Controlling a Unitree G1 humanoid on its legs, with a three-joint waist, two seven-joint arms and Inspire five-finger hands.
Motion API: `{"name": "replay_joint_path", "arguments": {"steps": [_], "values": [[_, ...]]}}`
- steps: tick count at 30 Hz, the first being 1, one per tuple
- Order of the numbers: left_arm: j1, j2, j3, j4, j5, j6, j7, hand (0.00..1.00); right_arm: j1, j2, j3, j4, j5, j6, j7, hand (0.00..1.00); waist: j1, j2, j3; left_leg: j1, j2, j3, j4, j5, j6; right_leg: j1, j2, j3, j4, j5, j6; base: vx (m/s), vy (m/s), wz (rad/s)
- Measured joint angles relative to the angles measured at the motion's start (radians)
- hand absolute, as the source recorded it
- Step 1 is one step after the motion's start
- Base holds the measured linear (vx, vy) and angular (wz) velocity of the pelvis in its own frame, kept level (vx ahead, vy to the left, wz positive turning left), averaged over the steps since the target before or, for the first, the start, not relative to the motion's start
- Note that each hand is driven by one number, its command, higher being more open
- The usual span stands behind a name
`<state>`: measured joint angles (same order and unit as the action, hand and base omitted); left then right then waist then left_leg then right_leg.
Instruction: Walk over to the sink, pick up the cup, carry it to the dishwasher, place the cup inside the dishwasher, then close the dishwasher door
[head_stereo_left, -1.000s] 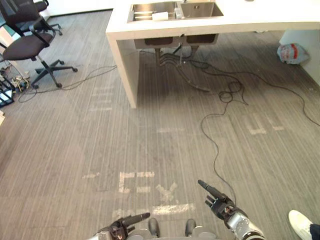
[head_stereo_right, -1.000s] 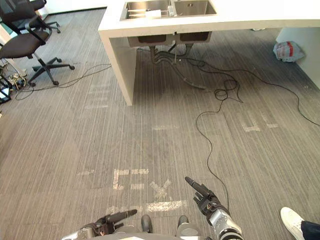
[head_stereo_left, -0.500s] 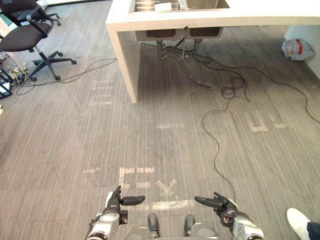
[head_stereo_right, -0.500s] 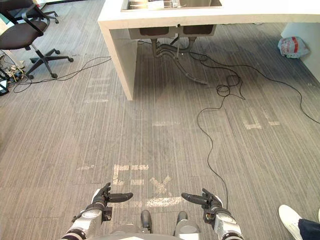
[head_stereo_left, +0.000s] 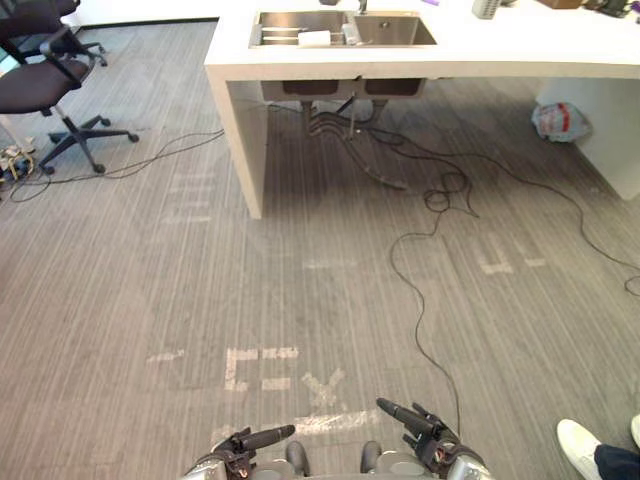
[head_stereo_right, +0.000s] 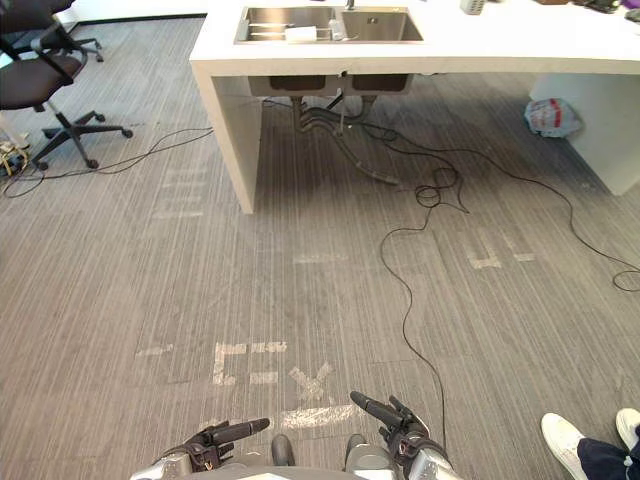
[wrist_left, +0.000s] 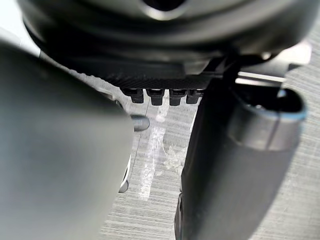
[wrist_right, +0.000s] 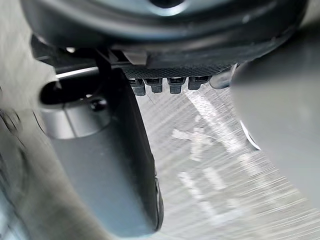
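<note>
Grey floor (head_stereo_left: 300, 300) under left hand (head_stereo_left: 243, 443) and right hand (head_stereo_left: 420, 432), fingers straight, holding nothing.

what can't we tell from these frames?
- Cup: things in the sink too small in the eye views to pick out.
- Grey object on the counter: cut by top edge, left eye view.
- Person's shoe: rest cut off at lower-right edge.
- Chair: cut by left edge.

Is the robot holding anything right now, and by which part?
Nothing is held. The left hand and right hand hover low over the floor, both open and empty.
</note>
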<state>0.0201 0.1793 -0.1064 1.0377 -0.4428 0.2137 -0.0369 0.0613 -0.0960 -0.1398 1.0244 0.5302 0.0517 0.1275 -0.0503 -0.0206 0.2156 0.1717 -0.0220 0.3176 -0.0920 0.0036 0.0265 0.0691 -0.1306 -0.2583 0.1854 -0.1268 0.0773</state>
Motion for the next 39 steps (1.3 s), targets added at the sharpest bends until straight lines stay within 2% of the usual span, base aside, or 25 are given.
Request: {"name": "replay_joint_path", "arguments": {"steps": [2, 4, 5, 6, 7, 9, 10, 11, 14, 15, 18, 19, 20, 21, 22, 23, 26, 27, 29, 31, 33, 34, 35, 37, 39], "values": [[-0.005, -0.008, -0.002, 0.0, 0.084, -0.022, -0.003, 1.0, 0.013, -0.006, -0.009, 0.003, 0.0, -0.017, -0.003, 1.0, -0.002, -0.005, -0.003, 0.017, -0.017, 0.013, 0.0, -0.018, 0.022, -0.076, -0.053, -0.024, 0.19, -0.037, 0.036, 0.06, 0.1, -0.05], [-0.02, -0.006, -0.012, 0.023, 0.079, -0.024, -0.003, 1.0, 0.009, -0.01, -0.012, 0.003, -0.005, -0.033, -0.006, 1.0, -0.002, -0.011, -0.002, 0.047, -0.029, 0.018, 0.0, -0.031, 0.035, -0.166, -0.107, -0.027, 0.425, -0.024, 0.016, 0.07, 0.112, -0.14], [-0.031, -0.006, -0.023, 0.041, 0.067, -0.024, 0.013, 1.0, 0.019, -0.01, -0.013, 0.002, -0.019, -0.041, -0.012, 1.0, -0.007, -0.017, 0.001, 0.078, -0.038, 0.006, 0.0, -0.044, 0.045, -0.213, -0.144, -0.025, 0.568, 0.022, -0.025, 0.1, 0.056, 0.14], [-0.036, -0.005, -0.038, 0.045, 0.056, -0.024, 0.024, 1.0, 0.021, -0.012, -0.02, 0.001, -0.024, -0.037, -0.014, 1.0, -0.02, -0.014, 0.006, 0.105, -0.04, -0.009, 0.006, -0.05, 0.054, -0.253, -0.16, -0.02, 0.661, 0.061, -0.028, 0.16, 0.061, 0.28], [-0.038, -0.004, -0.052, 0.054, 0.033, -0.025, 0.038, 1.0, 0.021, -0.017, -0.021, 0.007, -0.03, -0.033, -0.017, 1.0, -0.025, -0.01, 0.009, 0.123, -0.034, -0.02, 0.019, -0.06, 0.066, -0.272, -0.163, -0.011, 0.708, 0.029, -0.017, 0.18, 0.055, 0.4], [-0.041, -0.002, -0.058, 0.066, -0.009, -0.025, 0.04, 1.0, 0.017, -0.019, -0.013, 0.005, -0.03, -0.031, -0.017, 1.0, -0.035, -0.008, 0.011, 0.134, -0.016, -0.041, 0.054, -0.087, 0.066, -0.299, -0.14, -0.018, 0.665, -0.017, -0.016, 0.18, 0.037, 0.42], [-0.044, -0.001, -0.06, 0.065, -0.026, -0.025, 0.035, 1.0, 0.01, -0.02, -0.007, 0.003, -0.029, -0.03, -0.018, 1.0, -0.042, -0.006, 0.015, 0.133, 0.0, -0.063, 0.077, -0.095, 0.058, -0.302, -0.105, -0.02, 0.545, -0.018, -0.017, 0.23, -0.021, 0.58], [-0.052, -0.001, -0.061, 0.06, -0.032, -0.025, 0.028, 1.0, 0.002, -0.019, 0.0, -0.004, -0.021, -0.026, -0.022, 1.0, -0.044, -0.006, 0.022, 0.127, 0.014, -0.083, 0.094, -0.105, 0.05, -0.3, -0.061, -0.02, 0.355, 0.005, -0.007, 0.24, -0.039, 0.57], [-0.056, 0.007, -0.072, 0.026, -0.029, -0.024, 0.024, 1.0, -0.012, -0.008, 0.029, -0.038, -0.013, -0.016, -0.033, 1.0, -0.039, -0.02, 0.038, 0.131, 0.01, -0.106, 0.11, -0.13, 0.025, -0.288, -0.011, -0.028, -0.053, 0.121, 0.007, 0.25, -0.083, 0.33], [-0.056, 0.006, -0.075, 0.018, -0.026, -0.025, 0.024, 1.0, -0.012, -0.005, 0.028, -0.044, -0.006, -0.016, -0.033, 1.0, -0.04, -0.024, 0.043, 0.139, 0.008, -0.115, 0.113, -0.14, 0.019, -0.286, -0.013, -0.028, -0.068, 0.122, 0.007, 0.32, -0.182, 0.38], [-0.047, 0.008, -0.075, -0.01, 0.029, -0.027, 0.024, 1.0, -0.002, -0.002, 0.026, -0.052, 0.001, -0.012, -0.033, 1.0, -0.037, -0.035, 0.054, 0.162, 0.01, -0.149, 0.207, -0.264, -0.012, -0.244, -0.028, -0.012, -0.058, 0.131, -0.005, 0.34, -0.25, 0.23], [-0.047, 0.002, -0.075, -0.009, 0.039, -0.025, 0.023, 1.0, -0.009, -0.01, 0.013, -0.052, 0.027, -0.011, -0.028, 1.0, -0.044, -0.012, 0.059, 0.162, 0.048, -0.15, 0.243, -0.307, -0.036, -0.268, -0.008, -0.012, 0.016, 0.159, -0.015, 0.28, -0.2, 0.09], [-0.044, -0.005, -0.078, -0.007, 0.042, -0.025, 0.011, 1.0, -0.009, -0.015, -0.002, -0.053, 0.04, -0.012, -0.026, 1.0, -0.049, 0.023, 0.049, 0.162, 0.079, -0.16, 0.253, -0.329, -0.057, -0.294, 0.014, -0.001, 0.088, 0.155, -0.04, 0.39, -0.262, 0.33], [-0.043, -0.005, -0.079, -0.005, 0.043, -0.028, -0.001, 1.0, 0.005, -0.02, -0.013, -0.053, 0.046, -0.012, -0.027, 1.0, -0.062, 0.021, 0.038, 0.169, 0.105, -0.182, 0.259, -0.358, -0.069, -0.327, 0.033, 0.012, 0.18, 0.143, -0.071, 0.47, -0.315, 0.53], [-0.039, -0.014, -0.08, -0.002, 0.043, -0.037, -0.004, 1.0, 0.028, -0.028, -0.017, -0.052, 0.056, -0.01, -0.028, 1.0, -0.065, 0.043, 0.024, 0.175, 0.129, -0.196, 0.274, -0.374, -0.074, -0.335, 0.053, -0.012, 0.219, 0.103, -0.134, 0.62, -0.398, 0.48], [-0.033, -0.031, -0.08, 0.005, 0.042, -0.051, -0.009, 1.0, 0.03, -0.03, -0.031, -0.042, 0.06, -0.005, -0.031, 1.0, -0.059, 0.061, 0.013, 0.14, 0.154, -0.211, 0.363, -0.37, -0.084, -0.335, 0.08, -0.025, 0.225, 0.068, -0.168, 0.63, -0.41, 0.16], [-0.052, -0.05, -0.077, 0.019, 0.032, -0.12, -0.01, 1.0, 0.035, -0.052, -0.032, -0.033, 0.067, -0.002, -0.02, 1.0, -0.055, 0.084, 0.001, -0.07, 0.219, -0.23, 0.875, -0.256, -0.225, -0.265, 0.146, -0.044, 0.176, 0.019, -0.187, 0.51, -0.258, 0.01], [-0.058, -0.054, -0.072, 0.015, 0.025, -0.148, -0.009, 1.0, 0.039, -0.06, -0.031, -0.027, 0.062, -0.002, -0.01, 1.0, -0.054, 0.097, 0.004, -0.15, 0.254, -0.216, 1.077, -0.256, -0.223, -0.196, 0.184, -0.047, 0.119, 0.015, -0.194, 0.5, -0.179, 0.05], [-0.064, -0.059, -0.042, 0.001, -0.022, -0.176, -0.004, 1.0, 0.038, -0.064, -0.044, -0.005, 0.052, -0.002, 0.0, 1.0, -0.044, 0.093, 0.011, -0.238, 0.253, -0.19, 1.217, -0.278, -0.182, -0.083, 0.208, -0.037, 0.041, 0.013, -0.208, 0.45, -0.131, -0.07], [-0.059, -0.071, -0.02, -0.036, -0.061, -0.199, -0.008, 1.0, 0.03, -0.079, -0.053, 0.01, 0.054, -0.009, 0.011, 1.0, -0.029, 0.084, 0.018, -0.315, 0.217, -0.149, 1.154, -0.296, -0.152, -0.001, 0.209, -0.002, -0.016, 0.014, -0.207, 0.41, -0.097, -0.46], [-0.054, -0.085, 0.0, -0.068, -0.083, -0.228, -0.018, 1.0, 0.008, -0.086, -0.053, 0.01, 0.055, -0.013, 0.025, 1.0, -0.01, 0.086, 0.024, -0.382, 0.176, -0.109, 0.956, -0.304, -0.133, 0.054, 0.2, 0.049, -0.06, 0.014, -0.201, 0.33, -0.021, -0.74], [-0.051, -0.089, 0.001, -0.088, -0.092, -0.244, -0.027, 1.0, -0.008, -0.091, -0.053, 0.004, 0.056, -0.017, 0.03, 1.0, -0.003, 0.082, 0.029, -0.42, 0.141, -0.102, 0.77, -0.292, -0.128, 0.077, 0.186, 0.078, -0.085, 0.012, -0.196, 0.34, 0.041, -0.68], [-0.05, -0.097, 0.001, -0.105, -0.098, -0.254, -0.033, 1.0, -0.015, -0.092, -0.053, 0.0, 0.056, -0.022, 0.032, 1.0, 0.004, 0.083, 0.036, -0.445, 0.115, -0.1, 0.572, -0.234, -0.132, 0.103, 0.176, 0.103, -0.112, 0.009, -0.188, 0.41, 0.08, -0.61], [-0.047, -0.113, 0.0, -0.13, -0.129, -0.264, -0.028, 1.0, -0.017, -0.093, -0.052, -0.018, 0.058, -0.023, 0.036, 1.0, 0.007, 0.099, 0.059, -0.449, 0.112, -0.092, 0.304, -0.118, -0.148, 0.169, 0.181, 0.126, -0.161, -0.001, -0.17, 0.38, 0.137, -0.37], [-0.046, -0.119, 0.0, -0.147, -0.161, -0.278, -0.007, 1.0, -0.005, -0.094, -0.051, -0.018, 0.065, -0.018, 0.039, 1.0, 0.007, 0.115, 0.071, -0.47, 0.142, -0.048, 0.238, -0.093, -0.15, 0.241, 0.196, 0.14, -0.195, -0.031, -0.138, 0.32, 0.172, -0.22]]}}
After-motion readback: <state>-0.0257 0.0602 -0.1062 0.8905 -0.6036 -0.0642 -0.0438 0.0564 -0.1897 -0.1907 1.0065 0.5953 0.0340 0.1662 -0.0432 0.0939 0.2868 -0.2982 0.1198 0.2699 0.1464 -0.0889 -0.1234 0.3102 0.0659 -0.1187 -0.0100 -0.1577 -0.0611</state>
